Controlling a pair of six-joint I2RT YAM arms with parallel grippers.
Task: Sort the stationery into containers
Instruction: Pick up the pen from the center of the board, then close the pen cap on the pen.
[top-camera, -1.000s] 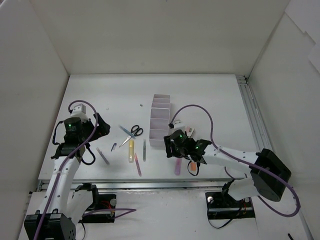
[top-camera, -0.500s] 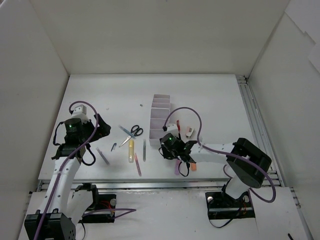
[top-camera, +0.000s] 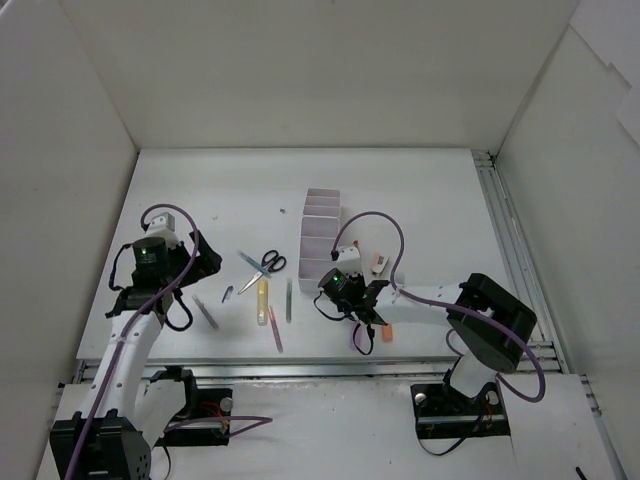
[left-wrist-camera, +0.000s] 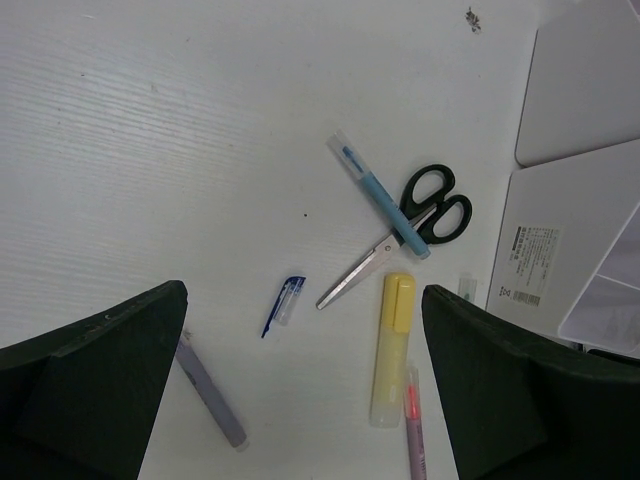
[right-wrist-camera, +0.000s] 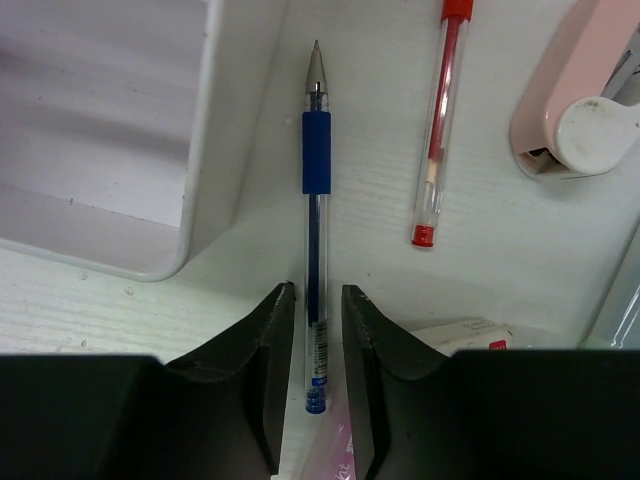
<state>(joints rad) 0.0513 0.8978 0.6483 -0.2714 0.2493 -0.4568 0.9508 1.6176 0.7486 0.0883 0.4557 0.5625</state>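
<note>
The white organiser tray (top-camera: 318, 235) stands mid-table. My right gripper (top-camera: 346, 291) is low beside its near end. In the right wrist view its jaws (right-wrist-camera: 318, 292) stand narrowly apart, straddling the rear end of a blue pen (right-wrist-camera: 316, 200) that lies on the table along the tray wall (right-wrist-camera: 215, 130); small gaps show on both sides. My left gripper (top-camera: 203, 260) hangs wide open and empty (left-wrist-camera: 303, 330) over black-handled scissors (left-wrist-camera: 420, 225), a yellow highlighter (left-wrist-camera: 392, 348), a light-blue pen (left-wrist-camera: 378, 193) and a pink pen (left-wrist-camera: 413, 430).
A red pen (right-wrist-camera: 442, 120), a pink-white stapler (right-wrist-camera: 570, 110) and a white eraser (right-wrist-camera: 460, 335) lie right of the blue pen. Purple (top-camera: 357, 335) and orange (top-camera: 386, 333) highlighters lie near the front edge. A grey marker (left-wrist-camera: 210, 392) and blue cap (left-wrist-camera: 284, 303) lie at left.
My right gripper has moved down and slightly sideways by the tray's near end, now straddling the blue pen. The left arm barely moved.
</note>
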